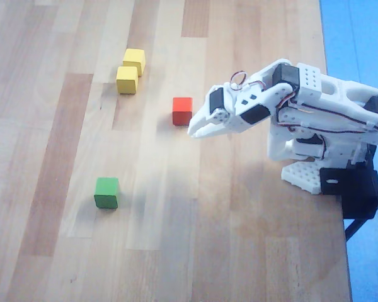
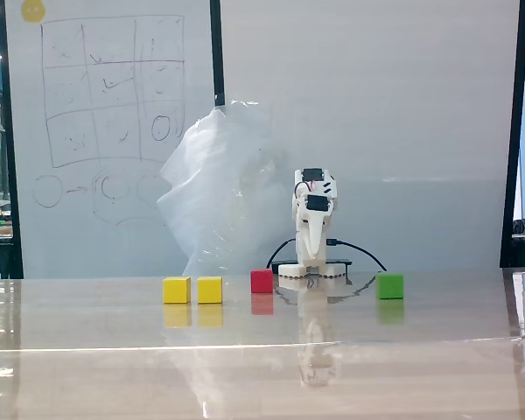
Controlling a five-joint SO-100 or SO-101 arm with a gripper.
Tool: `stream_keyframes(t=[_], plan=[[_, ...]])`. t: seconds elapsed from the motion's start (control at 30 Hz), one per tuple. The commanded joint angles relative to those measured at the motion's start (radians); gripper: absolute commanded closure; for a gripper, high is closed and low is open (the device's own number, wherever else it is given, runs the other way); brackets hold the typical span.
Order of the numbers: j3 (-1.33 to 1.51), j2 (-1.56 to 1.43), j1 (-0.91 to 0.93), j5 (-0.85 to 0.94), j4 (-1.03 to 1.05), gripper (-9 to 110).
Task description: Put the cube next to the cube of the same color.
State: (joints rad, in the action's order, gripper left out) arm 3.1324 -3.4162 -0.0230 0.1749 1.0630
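Two yellow cubes stand side by side on the wooden table, one [image 1: 127, 80] touching the other [image 1: 134, 61] at a corner; in the fixed view they show as a pair [image 2: 177, 290] [image 2: 210, 290] with a narrow gap. My white gripper [image 1: 194, 133] is shut and empty, hanging just right of the red cube [image 1: 182, 111] in the overhead view. In the fixed view the gripper [image 2: 311, 255] points down behind the red cube [image 2: 262, 281].
A green cube [image 1: 106, 192] sits alone toward the near left in the overhead view, at the right in the fixed view [image 2: 389, 285]. The arm's base [image 1: 315, 170] stands at the table's right edge, next to blue floor. A whiteboard and a plastic bag [image 2: 219, 192] stand behind.
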Motion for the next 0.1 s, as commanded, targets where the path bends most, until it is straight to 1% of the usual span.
stream_keyframes(t=[0.0, 0.07], plan=[[-0.023, -0.032, -0.006, -0.009, 0.009, 101], [-0.023, -0.032, -0.011, -0.006, 0.009, 101]])
